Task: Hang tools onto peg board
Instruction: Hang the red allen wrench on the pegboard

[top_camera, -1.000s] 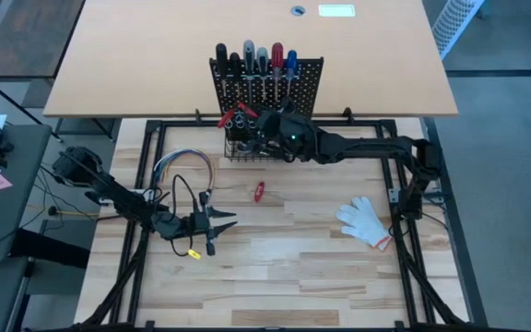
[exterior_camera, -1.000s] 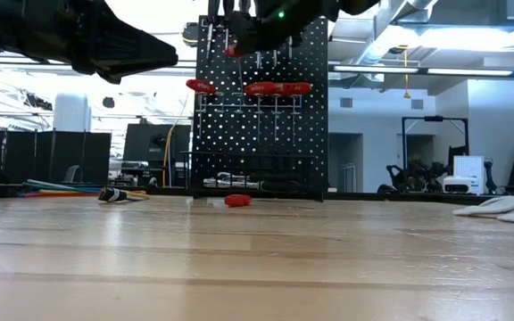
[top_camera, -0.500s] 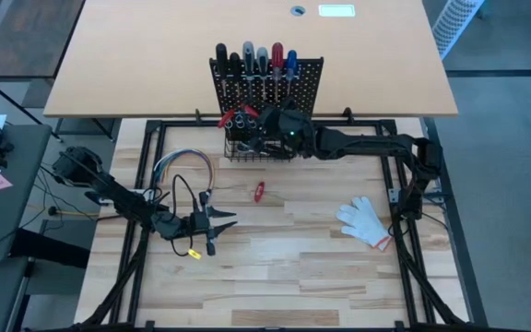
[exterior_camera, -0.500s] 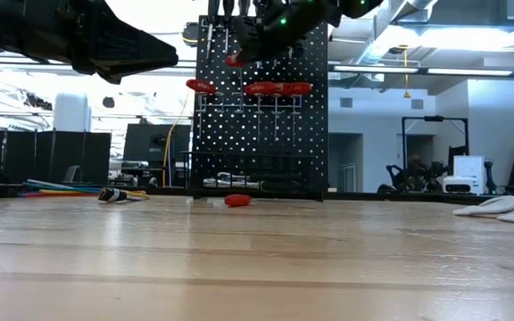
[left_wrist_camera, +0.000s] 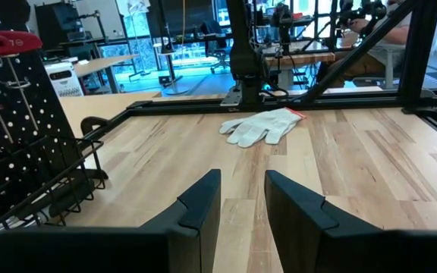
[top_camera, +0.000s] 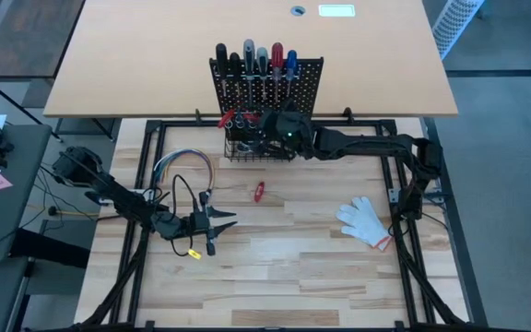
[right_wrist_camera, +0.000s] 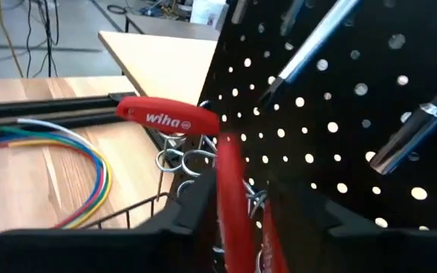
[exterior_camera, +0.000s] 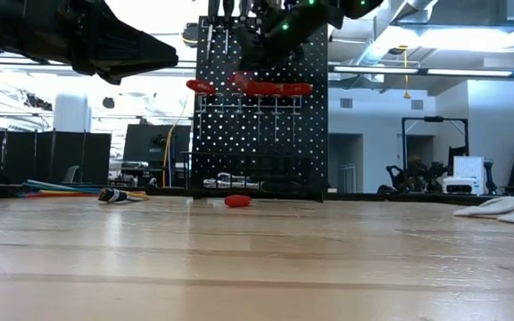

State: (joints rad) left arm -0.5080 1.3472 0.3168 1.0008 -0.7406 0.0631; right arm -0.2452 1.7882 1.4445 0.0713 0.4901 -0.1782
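The black peg board point(top_camera: 267, 81) stands upright at the table's far middle, with screwdrivers hung along its top and red-handled tools on its silver rings point(exterior_camera: 279, 87). My right gripper point(top_camera: 265, 129) is at the board's front face, opening around a red-handled tool point(right_wrist_camera: 230, 189). A second red handle marked "wiha" point(right_wrist_camera: 169, 117) sits by the rings beside it. A small red tool point(top_camera: 259, 191) lies on the table in front of the board. My left gripper point(top_camera: 224, 219) is open and empty, low at the near left, and also shows in the left wrist view point(left_wrist_camera: 241, 201). My right gripper has the tool's long red handle point(right_wrist_camera: 226, 163) loose between its two opening fingers point(right_wrist_camera: 196, 205), which come about level from the table's right. The handle runs along the fingers. The tool is clear of the table, close against the ring row point(exterior_camera: 239, 82).
A white glove point(top_camera: 365, 221) lies at the near right. A bundle of coloured wires point(top_camera: 182, 166) lies left of the board. A black wire basket point(top_camera: 256, 148) sits at the board's base. A tan tabletop point(top_camera: 247, 28) lies behind the board.
My right gripper has moved down and toward the peg board with the red-handled tool, bringing its handle from above the ring row level with the other red handles.
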